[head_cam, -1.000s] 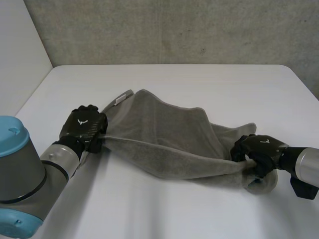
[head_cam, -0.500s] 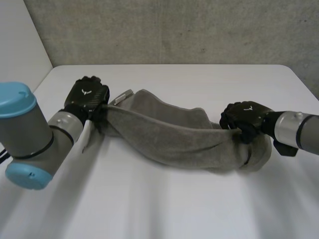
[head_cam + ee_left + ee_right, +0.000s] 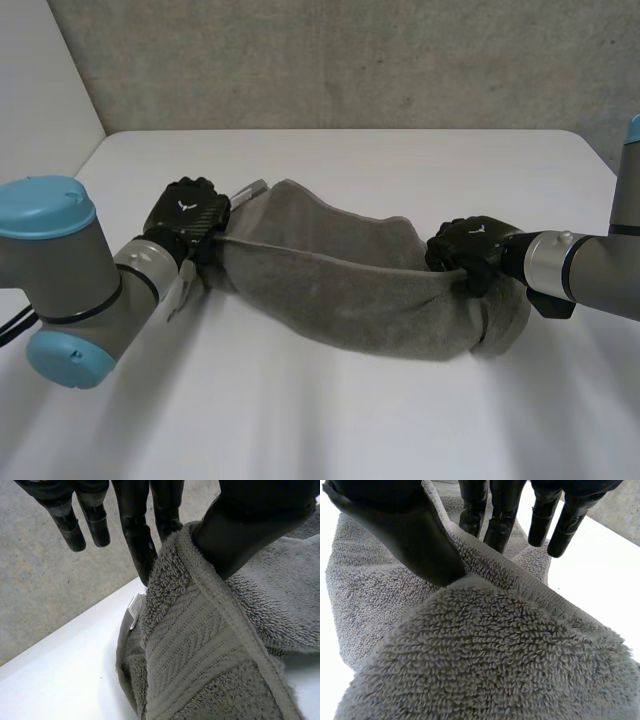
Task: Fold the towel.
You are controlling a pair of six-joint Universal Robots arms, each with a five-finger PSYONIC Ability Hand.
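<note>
Across the white table [image 3: 350,425], looped grey terry towel [image 3: 340,290] sagging, ribbed hem pinched thumb-to-fingers by left hand [image 3: 190,213] and right hand [image 3: 468,250], small label [image 3: 135,607] beside the left.

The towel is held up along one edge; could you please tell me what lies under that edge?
Under the edge pinched by the left robot hand and right robot hand lies a lower layer of the towel, on the white table. The table beneath it is covered.

A white table [image 3: 400,170] stands before a rough grey concrete wall [image 3: 350,60]; a plain white wall [image 3: 40,90] meets it at left.
</note>
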